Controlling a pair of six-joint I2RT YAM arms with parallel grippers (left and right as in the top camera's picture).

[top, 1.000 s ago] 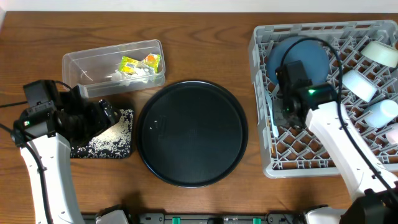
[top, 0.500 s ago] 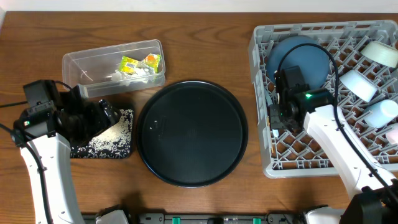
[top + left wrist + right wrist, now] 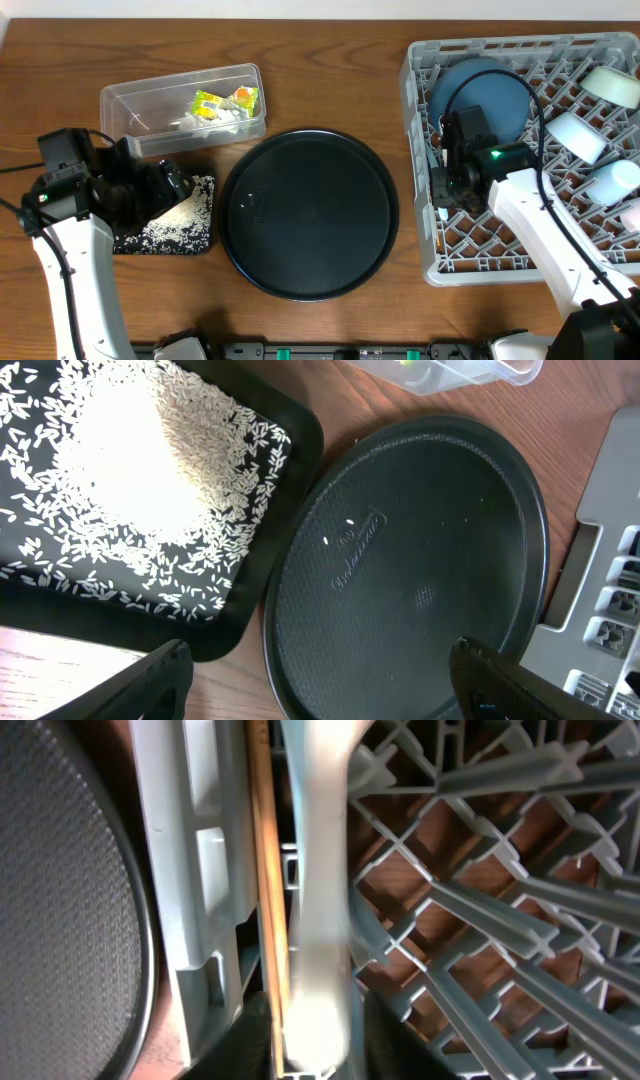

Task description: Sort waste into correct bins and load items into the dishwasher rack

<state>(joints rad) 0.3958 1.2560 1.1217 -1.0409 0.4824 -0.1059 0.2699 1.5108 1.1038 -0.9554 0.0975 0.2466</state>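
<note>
**Right gripper** point(image 3: 320, 1032): low over the left edge of the dishwasher rack point(image 3: 425, 262). A finger sits on either side of the white spoon point(image 3: 320, 920). The gap is narrow, and I cannot tell whether the fingers press on the handle or only flank it.

**White spoon:** is still up between the right fingers, above the lattice by the rack's left wall. A wooden chopstick point(image 3: 265, 870) runs parallel just beside it, on the wall side.

**Rack contents, further in:**
- a dark-blue bowl point(image 3: 495, 85) stands on edge at the back left
- pale cups point(image 3: 578, 135) sit along the right side

**Left gripper** point(image 3: 320, 660): wide open and empty, above the black rectangular tray point(image 3: 300, 450).

**Black rectangular tray:** at the bench's point(image 3: 330, 70) left. It holds a heap of rice point(image 3: 130, 460) with scattered grains around it.

**Round black tray** point(image 3: 308, 213): mid-bench, its rim just beside the rectangular tray. A couple of stray grains lie on it.

**Clear tub** point(image 3: 130, 100): behind the rectangular tray, with yellow-green wrappers point(image 3: 210, 103) inside.
</note>
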